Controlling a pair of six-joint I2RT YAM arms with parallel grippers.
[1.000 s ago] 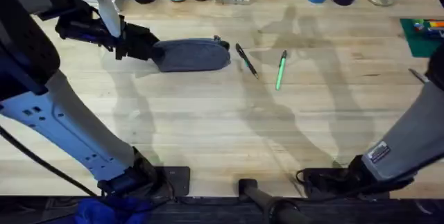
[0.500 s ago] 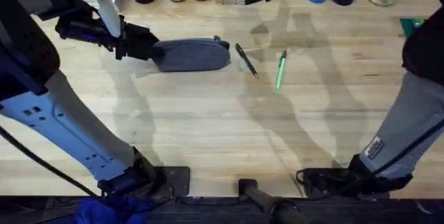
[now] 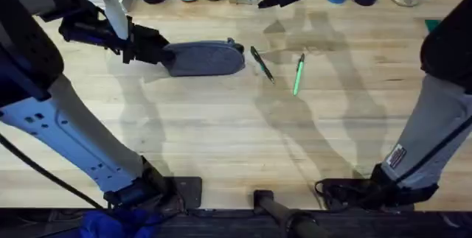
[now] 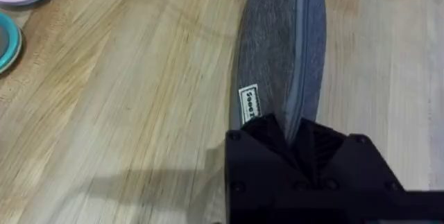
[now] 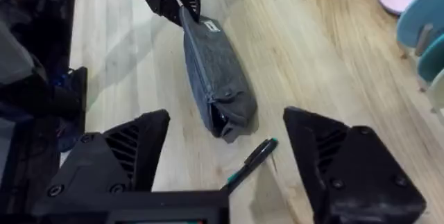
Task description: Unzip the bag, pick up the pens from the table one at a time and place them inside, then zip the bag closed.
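The bag (image 3: 203, 58), a blue-grey felt-like pouch of oblong, rounded form, lay on the far-left part of the table (image 3: 221, 142), its zipper seam running along the top and appearing partly open at the right end. The left gripper (image 3: 156, 51) was clamped on the bag's left end, fingers pinched together over the fabric beside a small white label (image 4: 248, 105). The right gripper (image 5: 225, 148) hung above the far middle of the table with its jaws spread wide, holding nothing, beyond the bag's right end. Just right of the bag lay the black pen (image 3: 262, 64), slim and silver-tipped, and near it the green pen (image 3: 298, 74), both flat on the pale, plank-grained wood. Likely risks: the soft fabric could buckle or slide from the left grip once the zipper was pulled, since only one end was anchored; the small zipper tab could be missed by the broad black fingers; and a low approach could knock the smooth, round black pen and set it rolling.
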